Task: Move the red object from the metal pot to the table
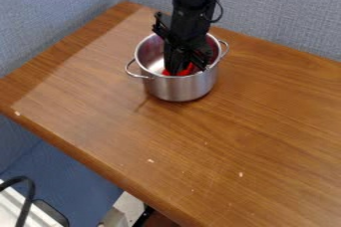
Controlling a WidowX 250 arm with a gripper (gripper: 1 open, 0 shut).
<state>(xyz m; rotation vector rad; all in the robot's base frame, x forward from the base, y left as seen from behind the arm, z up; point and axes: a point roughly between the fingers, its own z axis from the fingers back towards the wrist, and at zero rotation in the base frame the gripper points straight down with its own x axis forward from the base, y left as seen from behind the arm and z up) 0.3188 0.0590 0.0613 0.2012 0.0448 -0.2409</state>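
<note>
Black, jointed gripper point(184, 56), camera view: reaches down from above into the round, shiny steel pot point(178, 77) with straight sides and small loop handles. Fingers drawn together; whether they are clamped on anything cannot be made out. Bright red, elongated block-like object point(184, 70): inside the pot, partly hidden behind the gripper. Pot stands upright on the brown wood-grain tabletop point(200, 151), near its far corner, beside blue-grey fabric-like panels point(280, 10).

Seeing decent, even light on the wood-grain table point(200, 161), with a soft sheen on it. Bright glints on the steel pot point(177, 87). Low res, gripper area dark and mushy.
</note>
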